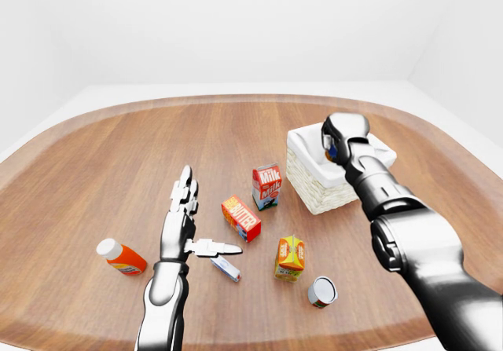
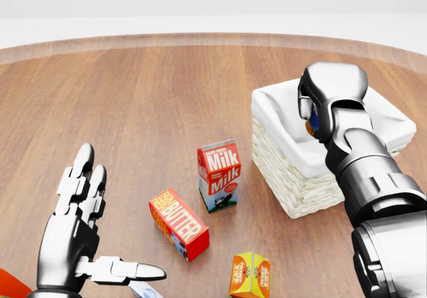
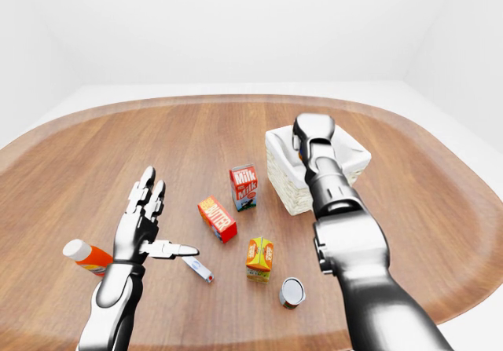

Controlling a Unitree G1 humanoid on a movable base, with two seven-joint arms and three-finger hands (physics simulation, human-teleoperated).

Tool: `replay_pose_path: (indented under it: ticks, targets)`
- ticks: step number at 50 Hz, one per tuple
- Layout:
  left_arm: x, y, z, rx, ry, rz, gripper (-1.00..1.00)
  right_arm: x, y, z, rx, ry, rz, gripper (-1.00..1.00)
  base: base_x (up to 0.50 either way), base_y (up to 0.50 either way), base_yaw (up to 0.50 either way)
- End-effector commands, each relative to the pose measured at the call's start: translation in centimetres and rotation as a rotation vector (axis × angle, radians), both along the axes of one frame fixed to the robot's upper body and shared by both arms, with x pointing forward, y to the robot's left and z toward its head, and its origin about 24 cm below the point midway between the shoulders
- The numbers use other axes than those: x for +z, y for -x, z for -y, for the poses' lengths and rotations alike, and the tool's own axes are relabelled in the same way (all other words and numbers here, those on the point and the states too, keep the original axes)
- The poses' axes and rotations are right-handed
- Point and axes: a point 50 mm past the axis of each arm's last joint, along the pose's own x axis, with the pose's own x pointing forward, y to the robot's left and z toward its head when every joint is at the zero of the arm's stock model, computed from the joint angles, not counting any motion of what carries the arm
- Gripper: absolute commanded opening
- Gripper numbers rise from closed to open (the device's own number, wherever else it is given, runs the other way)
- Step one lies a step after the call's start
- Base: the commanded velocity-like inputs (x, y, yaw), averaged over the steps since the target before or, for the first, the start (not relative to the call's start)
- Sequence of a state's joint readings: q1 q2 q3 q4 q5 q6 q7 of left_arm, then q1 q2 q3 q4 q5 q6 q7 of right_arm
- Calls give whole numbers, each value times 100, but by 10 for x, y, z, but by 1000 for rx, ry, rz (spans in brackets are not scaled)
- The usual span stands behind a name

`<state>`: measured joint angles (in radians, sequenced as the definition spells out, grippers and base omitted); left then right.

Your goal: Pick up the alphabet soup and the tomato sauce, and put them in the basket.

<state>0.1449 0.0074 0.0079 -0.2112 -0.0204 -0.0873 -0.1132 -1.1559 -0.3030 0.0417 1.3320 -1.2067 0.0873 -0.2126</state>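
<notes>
My right hand (image 2: 309,115) hangs over the white-lined wicker basket (image 2: 293,185), fingers shut on a can (image 2: 313,116). Only a blue and orange sliver of that can shows, so I cannot tell which can it is. In the left-eye view a second can (image 1: 322,291) with a silver lid and a reddish label stands on the wooden table, low and right of centre, well away from both hands. My left hand (image 2: 113,225) floats open at the lower left of the head view, fingers spread, thumb pointing right, holding nothing.
A milk carton (image 2: 219,175) stands just left of the basket. A red butter box (image 2: 179,223) and an orange juice carton (image 2: 250,275) lie below it. A ketchup bottle (image 1: 120,257) and a small tube (image 1: 225,268) lie near my left hand.
</notes>
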Motion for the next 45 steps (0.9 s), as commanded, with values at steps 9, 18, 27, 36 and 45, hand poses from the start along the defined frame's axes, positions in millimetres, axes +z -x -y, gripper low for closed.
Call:
replay_pose_path:
  ticks: [9,18,27,36,45]
  targets:
    - [2,-1,-1,8,5,9,100,2,-1,-1,5,4,12,100,0,0,0]
    - [-1,-1,-1,8,6,-5,100,3,-1,-2,7,3,11,100,0,0,0]
    - [-1,-1,-1,8,6,-4,100,3,-1,-2,8,3,12,100,0,0,0]
    - [-1,-1,-1,8,6,-5,100,5,-1,-3,10,6,13,100,0,0,0]
    - [-1,-1,-1,8,6,-5,100,13,-2,-1,-6,-62,61,100,0,0,0]
